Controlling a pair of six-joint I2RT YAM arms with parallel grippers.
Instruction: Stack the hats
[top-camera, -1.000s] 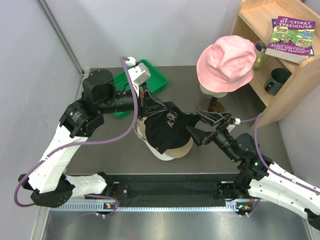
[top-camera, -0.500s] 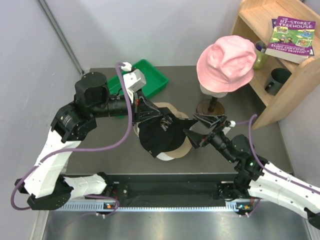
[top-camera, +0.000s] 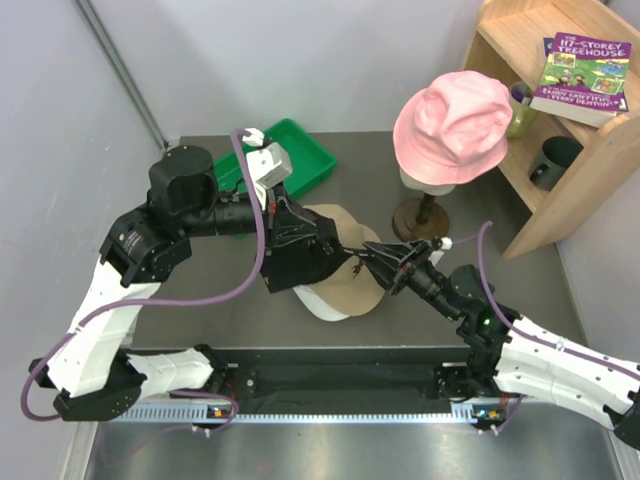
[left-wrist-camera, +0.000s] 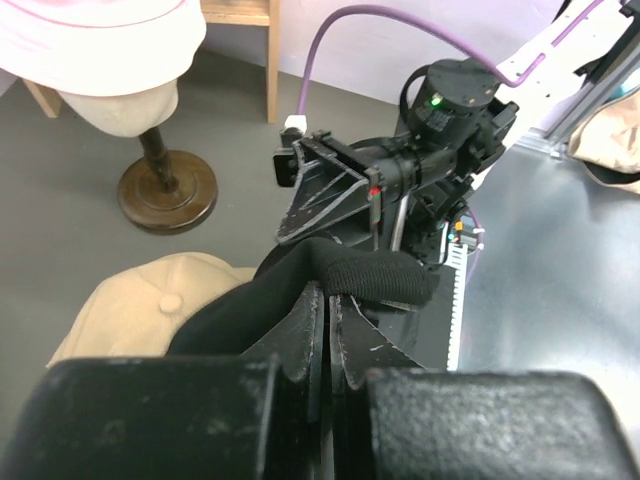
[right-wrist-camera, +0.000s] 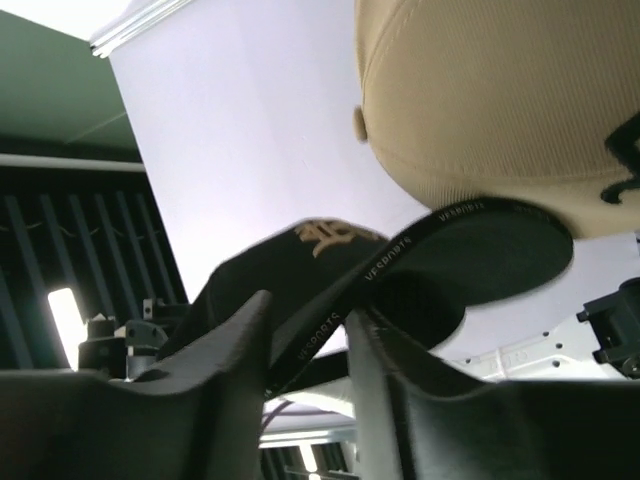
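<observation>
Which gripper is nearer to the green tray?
Left. The left gripper holds the black hat just on the near side of the green tray; the right gripper grips that hat's other side, farther away.

Seen from above, the black cap (top-camera: 298, 262) hides the fingertips of the left hand (left-wrist-camera: 327, 300) and much of the tan cap (top-camera: 350, 285). Only a sliver of a white cap (top-camera: 320, 308) shows beneath. The pink hat (top-camera: 452, 112) covers most of the mannequin head (top-camera: 425, 178). In the right wrist view, the right hand (right-wrist-camera: 310, 330) straddles the black cap's band, but whether it grips is unclear. There the tan cap runs off the top and right edges.
</observation>
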